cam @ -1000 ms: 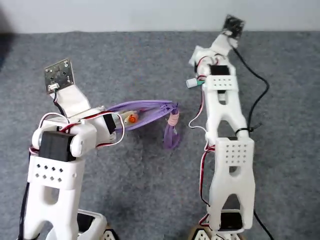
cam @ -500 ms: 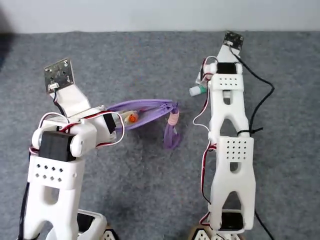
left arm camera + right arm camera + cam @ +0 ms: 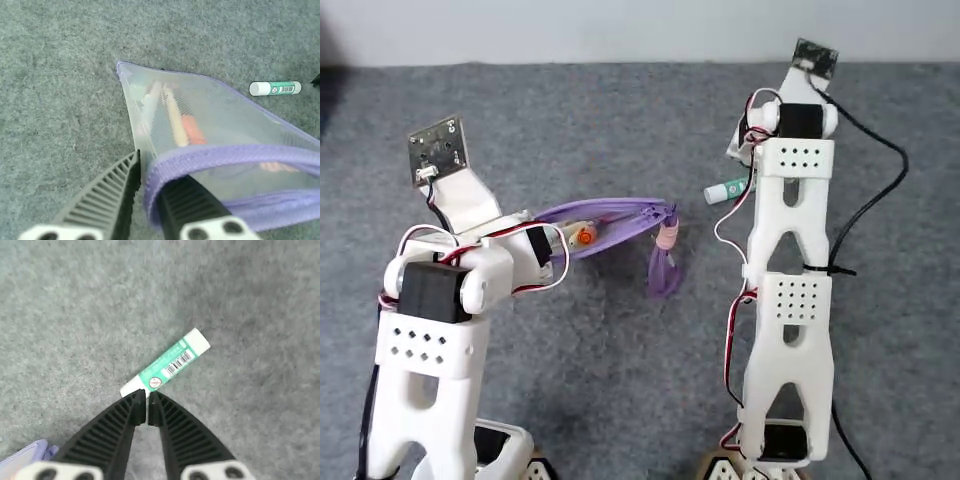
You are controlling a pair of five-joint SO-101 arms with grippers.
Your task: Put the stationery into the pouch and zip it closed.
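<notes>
One green-and-white cylindrical glue stick [image 3: 167, 365] lies flat on the grey felt-like counter [image 3: 75, 300], near the pouch but not touching it. Its label shows a barcode and a round symbol.

Right gripper [image 3: 147, 401]: fingers clenched, empty, tips just beside the stick's end.

One translucent purple-edged mesh pouch [image 3: 215, 125], mouth open. The left gripper [image 3: 147, 172] fingers grasp its rim.

Inside are about three pale and orange stick-shaped items [image 3: 175, 122].
</notes>
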